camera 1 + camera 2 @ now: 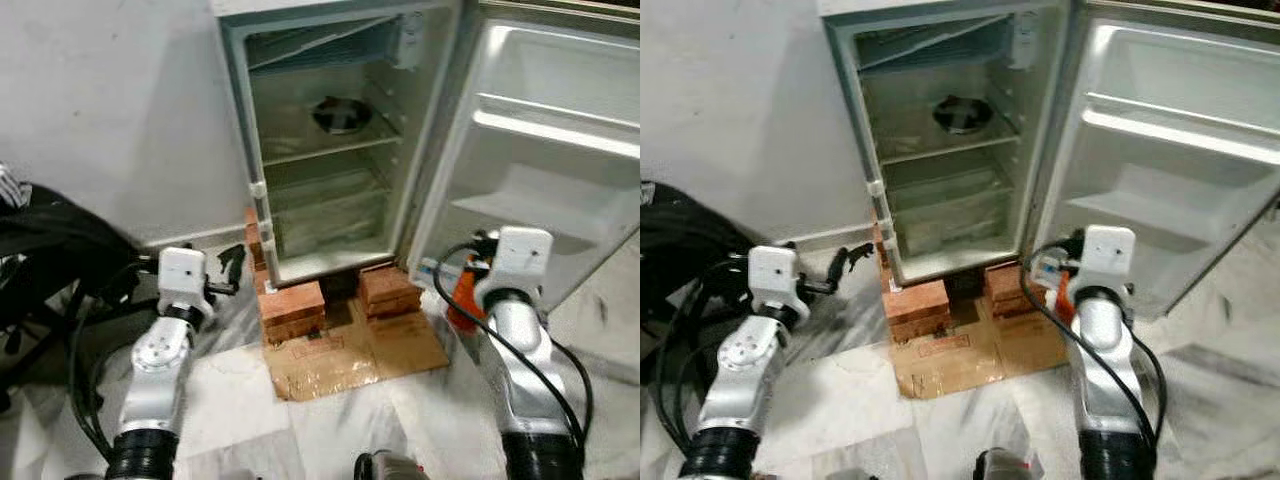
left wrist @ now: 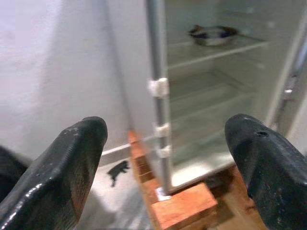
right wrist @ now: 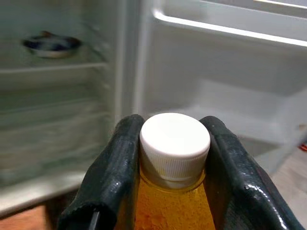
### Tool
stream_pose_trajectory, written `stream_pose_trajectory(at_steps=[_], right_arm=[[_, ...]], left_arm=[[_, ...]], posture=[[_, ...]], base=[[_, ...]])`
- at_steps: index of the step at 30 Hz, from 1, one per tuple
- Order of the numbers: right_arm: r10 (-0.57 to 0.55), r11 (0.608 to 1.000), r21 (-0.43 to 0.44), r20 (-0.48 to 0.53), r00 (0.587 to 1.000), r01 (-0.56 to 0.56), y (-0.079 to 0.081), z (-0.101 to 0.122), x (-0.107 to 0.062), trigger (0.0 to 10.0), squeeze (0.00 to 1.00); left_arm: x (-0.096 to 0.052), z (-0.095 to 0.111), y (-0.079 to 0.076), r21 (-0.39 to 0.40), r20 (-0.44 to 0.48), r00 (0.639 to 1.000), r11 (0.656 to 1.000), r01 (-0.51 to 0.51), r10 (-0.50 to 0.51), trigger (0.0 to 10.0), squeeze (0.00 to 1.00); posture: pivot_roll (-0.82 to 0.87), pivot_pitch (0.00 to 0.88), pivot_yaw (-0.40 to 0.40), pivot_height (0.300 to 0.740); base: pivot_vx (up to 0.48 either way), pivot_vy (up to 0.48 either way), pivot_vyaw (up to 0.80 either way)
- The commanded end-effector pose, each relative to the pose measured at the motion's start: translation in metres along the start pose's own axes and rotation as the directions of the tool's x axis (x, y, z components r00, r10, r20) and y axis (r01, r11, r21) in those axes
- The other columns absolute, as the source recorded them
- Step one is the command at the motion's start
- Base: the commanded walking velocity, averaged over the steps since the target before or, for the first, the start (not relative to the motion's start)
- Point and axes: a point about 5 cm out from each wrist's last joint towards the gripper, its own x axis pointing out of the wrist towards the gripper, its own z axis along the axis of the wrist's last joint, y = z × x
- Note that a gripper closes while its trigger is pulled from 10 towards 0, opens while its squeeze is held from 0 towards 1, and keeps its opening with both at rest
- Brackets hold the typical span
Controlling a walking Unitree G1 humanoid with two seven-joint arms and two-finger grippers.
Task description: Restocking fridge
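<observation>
Carrying a bottle (image 3: 173, 191) pinched in its jaws, the right gripper (image 3: 175, 167) faced the open fridge (image 1: 330, 150); the left gripper (image 2: 168, 163) was spread; shelving probably came next.

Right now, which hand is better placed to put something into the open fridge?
Right. The right hand is shut on the orange bottle with a white cap, facing the open white fridge. The left hand is open, holding nothing.

The fridge (image 1: 330, 150) stands wide open, its door (image 1: 545, 140) swung right. Inside, a bowl (image 1: 341, 115) occupies the upper shelf; the shelves below it lie free. Bricks (image 1: 293, 308) flank the fridge's foot.
</observation>
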Motion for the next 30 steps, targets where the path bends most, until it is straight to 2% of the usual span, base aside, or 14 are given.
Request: stream_pose_trajectory(at_steps=[1,8,11,23,30], right_arm=[[0.006,1.000,0.006,0.020,1.000,-0.006,0.000,0.002,0.003,10.0,0.00],[0.018,1.000,0.014,0.045,0.999,-0.019,0.000,0.005,0.009,10.0,0.00],[0.025,0.999,0.019,0.056,0.998,-0.026,0.001,0.006,0.009,10.0,0.00],[0.064,0.997,0.039,0.076,0.995,-0.067,0.008,0.006,0.009,10.0,0.00],[0.118,0.987,0.094,0.107,0.987,-0.128,0.016,0.010,0.008,10.0,0.00]], left_arm=[[0.002,0.004,0.000,0.000,0.013,1.000,1.000,-0.005,0.005,10.0,0.00],[0.008,0.008,-0.006,-0.013,0.009,1.000,1.000,0.015,-0.015,10.0,0.00],[0.010,0.009,-0.011,-0.012,0.011,0.999,0.999,0.040,-0.040,10.0,0.00],[0.014,0.010,-0.012,-0.009,0.011,0.999,0.999,0.043,-0.043,10.0,0.00],[0.015,0.009,-0.011,-0.006,0.006,1.000,1.000,0.028,-0.028,10.0,0.00]], posture=[[-0.03,0.000,-0.020,0.740],[-0.05,0.000,0.000,0.740],[-0.05,0.000,0.009,0.740],[-0.05,0.000,0.010,0.740],[-0.05,0.000,0.012,0.740]], base=[[0.000,-0.277,0.00],[0.000,-0.395,-0.52],[0.000,-0.450,0.00],[0.000,-0.454,0.00],[0.000,-0.454,0.00]])
